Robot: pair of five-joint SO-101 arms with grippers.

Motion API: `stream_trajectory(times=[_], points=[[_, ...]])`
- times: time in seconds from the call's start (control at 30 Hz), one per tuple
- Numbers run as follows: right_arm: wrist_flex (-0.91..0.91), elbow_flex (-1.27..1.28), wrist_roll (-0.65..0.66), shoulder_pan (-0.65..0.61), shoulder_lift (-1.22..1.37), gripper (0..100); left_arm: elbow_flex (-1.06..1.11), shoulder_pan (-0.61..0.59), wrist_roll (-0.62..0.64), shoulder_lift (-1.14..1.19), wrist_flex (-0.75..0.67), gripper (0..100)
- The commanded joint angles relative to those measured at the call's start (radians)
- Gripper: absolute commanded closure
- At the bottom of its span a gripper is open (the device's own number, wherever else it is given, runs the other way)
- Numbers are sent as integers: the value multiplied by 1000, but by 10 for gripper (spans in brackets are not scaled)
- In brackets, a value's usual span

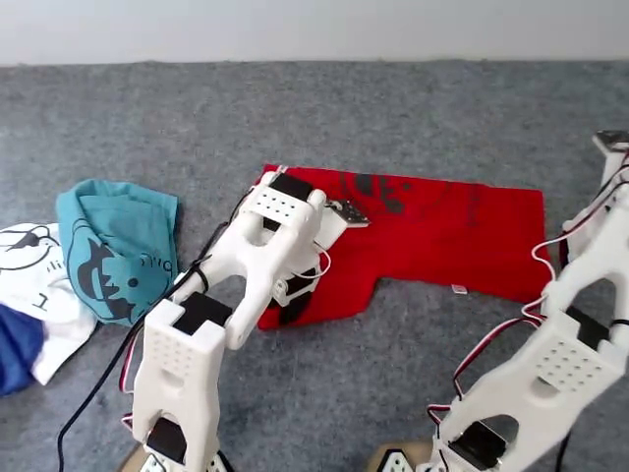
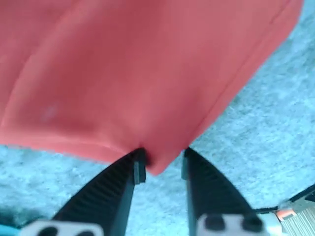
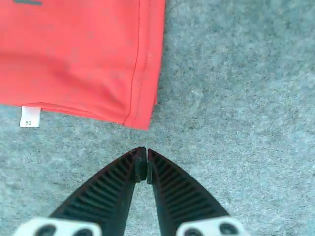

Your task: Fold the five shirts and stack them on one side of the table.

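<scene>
Straddling the red shirt corner, open left hand; closed right hand near its white tag.

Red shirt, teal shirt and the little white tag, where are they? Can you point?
red shirt (image 1: 442, 231), high view, on its flat middle.
teal shirt (image 1: 123, 221), high view, on its crumpled cloth.
white tag (image 3: 29, 117), right wrist view, on the tag's middle, at the red shirt's edge.
</scene>
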Motion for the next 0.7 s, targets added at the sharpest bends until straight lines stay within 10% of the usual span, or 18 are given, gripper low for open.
stream_trajectory(times=[0.0, 0.67], points=[[42, -2, -11, 10, -67, 990, -7, -8, -17, -9, 17, 931], [42, 3, 51, 12, -173, 990, 131, -48, -92, -114, 23, 986]])
